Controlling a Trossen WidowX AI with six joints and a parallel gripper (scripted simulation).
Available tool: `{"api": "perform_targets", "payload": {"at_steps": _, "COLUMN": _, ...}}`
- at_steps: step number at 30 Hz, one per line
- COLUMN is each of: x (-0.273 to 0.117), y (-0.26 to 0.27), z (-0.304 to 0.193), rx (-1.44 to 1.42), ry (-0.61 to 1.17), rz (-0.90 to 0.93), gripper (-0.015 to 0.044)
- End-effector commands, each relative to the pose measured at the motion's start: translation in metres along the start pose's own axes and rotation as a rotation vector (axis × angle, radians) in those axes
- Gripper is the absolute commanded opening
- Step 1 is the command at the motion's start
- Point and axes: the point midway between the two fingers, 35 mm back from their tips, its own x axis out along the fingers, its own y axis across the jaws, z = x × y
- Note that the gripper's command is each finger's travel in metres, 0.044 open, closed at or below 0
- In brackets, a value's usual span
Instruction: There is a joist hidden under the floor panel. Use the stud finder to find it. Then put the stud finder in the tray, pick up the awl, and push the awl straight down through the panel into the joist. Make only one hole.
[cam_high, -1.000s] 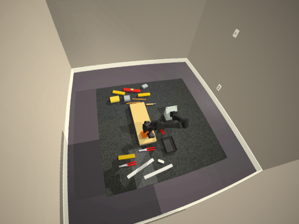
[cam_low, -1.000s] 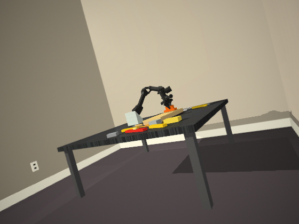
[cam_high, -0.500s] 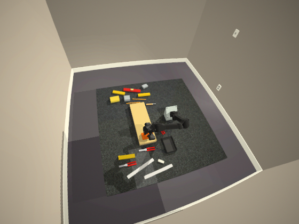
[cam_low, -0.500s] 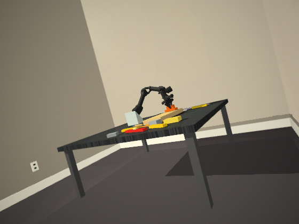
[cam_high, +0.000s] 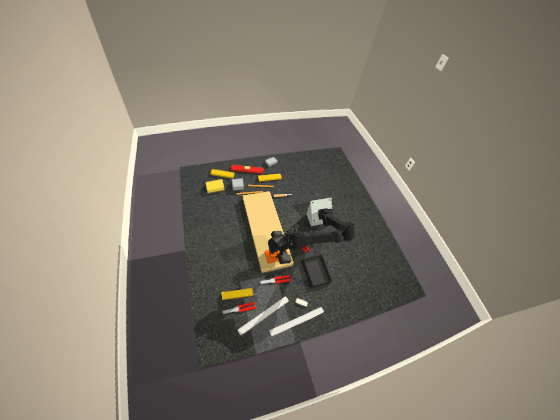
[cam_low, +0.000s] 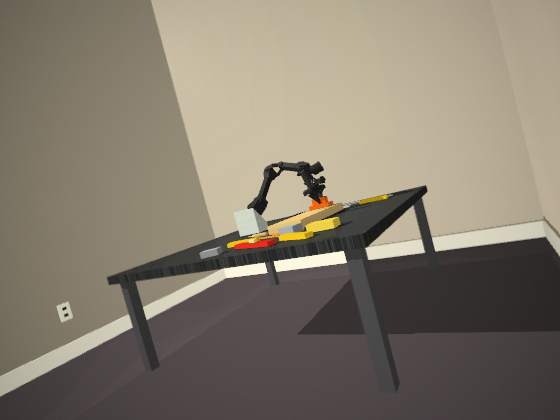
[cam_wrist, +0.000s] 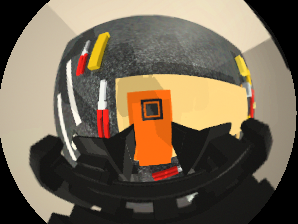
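Observation:
The orange stud finder (cam_high: 270, 257) (cam_low: 320, 204) (cam_wrist: 152, 142) is at the end of the wooden floor panel (cam_high: 258, 217) (cam_low: 305, 218) (cam_wrist: 210, 103) nearer the tray. A dark square outline marks its top, with no lit colour showing. My gripper (cam_high: 277, 253) (cam_low: 318, 199) (cam_wrist: 150, 123) is shut on it from above. Whether its base touches the panel cannot be told. The empty dark tray (cam_high: 316, 272) lies beside that end of the panel. The awl (cam_high: 282, 195), with tan handle and thin metal tip, lies by the panel's far end. The joist is hidden.
Red-handled tools (cam_high: 282, 279) (cam_wrist: 103, 122) lie near the panel's near end, another partly under the arm (cam_high: 306, 248). White strips (cam_high: 297, 321), a yellow bar (cam_high: 237, 294), yellow and grey blocks, a red level (cam_high: 247, 169) and orange pencils (cam_high: 260, 186) lie around. A pale bracket (cam_high: 315, 212) stands by the arm.

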Motion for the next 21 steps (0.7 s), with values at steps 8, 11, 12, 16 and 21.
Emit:
{"api": "perform_targets", "payload": {"at_steps": 8, "x": 0.001, "y": -0.009, "z": 0.0, "rx": -0.001, "ry": 0.002, "rz": 0.003, "gripper": 0.0}}
{"api": "perform_targets", "payload": {"at_steps": 11, "x": 0.001, "y": -0.013, "z": 0.0, "rx": -0.001, "ry": 0.002, "rz": 0.003, "gripper": 0.0}}
{"api": "perform_targets", "payload": {"at_steps": 12, "x": 0.001, "y": -0.015, "z": 0.0, "rx": -0.001, "ry": 0.002, "rz": 0.003, "gripper": 0.0}}
{"api": "perform_targets", "payload": {"at_steps": 16, "x": 0.001, "y": -0.02, "z": 0.0, "rx": -0.001, "ry": 0.003, "rz": 0.003, "gripper": 0.0}}
{"api": "perform_targets", "payload": {"at_steps": 21, "x": 0.001, "y": -0.027, "z": -0.001, "rx": -0.001, "ry": 0.003, "rz": 0.002, "gripper": 0.0}}
